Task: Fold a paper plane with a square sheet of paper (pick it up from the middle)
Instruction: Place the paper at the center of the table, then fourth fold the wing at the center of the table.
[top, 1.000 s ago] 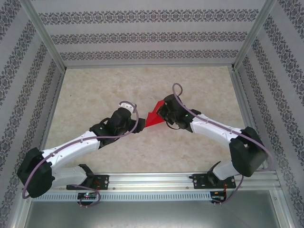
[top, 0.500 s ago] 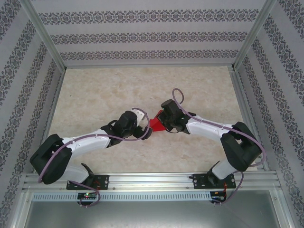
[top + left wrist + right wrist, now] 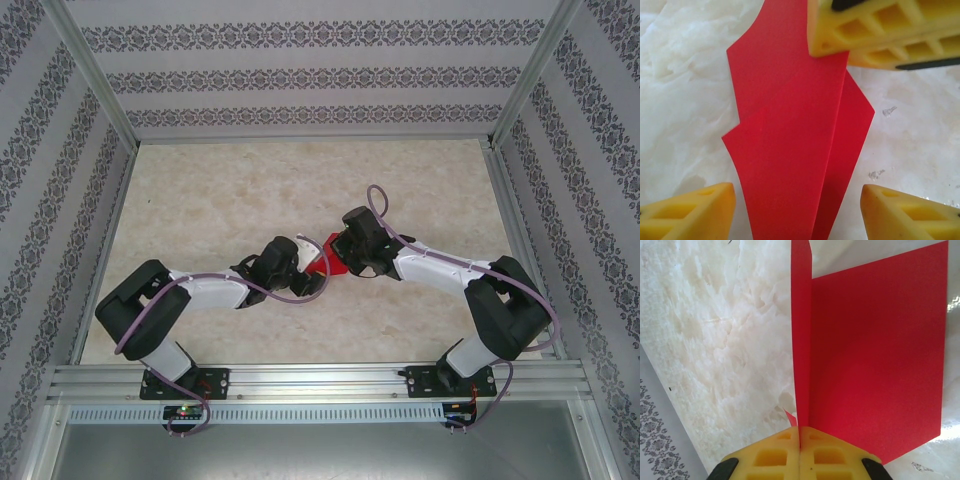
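The red paper (image 3: 324, 259), folded into a long pointed shape, hangs low over the table between both grippers. My right gripper (image 3: 800, 434) is shut on the paper's upright centre fold (image 3: 801, 340), with one broad flap (image 3: 880, 355) spreading to the right. In the left wrist view the folded paper (image 3: 790, 130) runs down the middle, and my left gripper (image 3: 797, 197) stands open with one yellow finger (image 3: 700, 210) on each side of it, not touching. The right gripper's yellow fingers (image 3: 880, 25) clamp the paper's far end. From above, the left gripper (image 3: 308, 273) meets the right gripper (image 3: 340, 256).
The marbled beige table (image 3: 220, 200) is bare round the arms. Patterned walls and aluminium posts (image 3: 95, 80) enclose it. A metal rail (image 3: 320, 385) carries both arm bases along the near edge.
My left arm has swung right and folded in, bringing its open gripper round the paper's near end. The right gripper with the paper shifted slightly down and left, then held still.
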{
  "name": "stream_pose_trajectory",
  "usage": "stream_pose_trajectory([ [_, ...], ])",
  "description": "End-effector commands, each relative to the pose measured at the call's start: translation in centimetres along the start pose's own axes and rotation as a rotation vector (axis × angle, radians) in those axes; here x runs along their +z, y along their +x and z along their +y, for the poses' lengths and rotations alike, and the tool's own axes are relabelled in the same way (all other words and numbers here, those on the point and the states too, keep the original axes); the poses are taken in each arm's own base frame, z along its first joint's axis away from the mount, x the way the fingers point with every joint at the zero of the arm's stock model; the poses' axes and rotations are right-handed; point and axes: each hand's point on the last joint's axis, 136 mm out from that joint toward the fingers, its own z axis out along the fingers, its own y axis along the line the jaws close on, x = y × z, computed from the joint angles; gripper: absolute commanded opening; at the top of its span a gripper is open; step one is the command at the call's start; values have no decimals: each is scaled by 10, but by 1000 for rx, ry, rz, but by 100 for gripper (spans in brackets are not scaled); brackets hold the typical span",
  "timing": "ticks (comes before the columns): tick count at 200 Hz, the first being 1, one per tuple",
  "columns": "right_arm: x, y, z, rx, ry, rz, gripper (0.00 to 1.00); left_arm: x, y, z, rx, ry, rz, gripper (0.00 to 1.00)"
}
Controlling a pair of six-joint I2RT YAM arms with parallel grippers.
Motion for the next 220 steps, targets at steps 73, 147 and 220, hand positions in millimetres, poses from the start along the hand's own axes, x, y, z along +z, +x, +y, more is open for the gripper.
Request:
stream_pose_trajectory([
  [73,5,10,2,-2,-23,95,0,3,-23,1,51,14,-125,35],
  [147,-9,6,19,-40,-102,129,36,6,-14,2,27,11,-111,17],
  [220,-34,-12,19,-322,-293,43,55,4,-2,1,-163,48,-135,15],
])
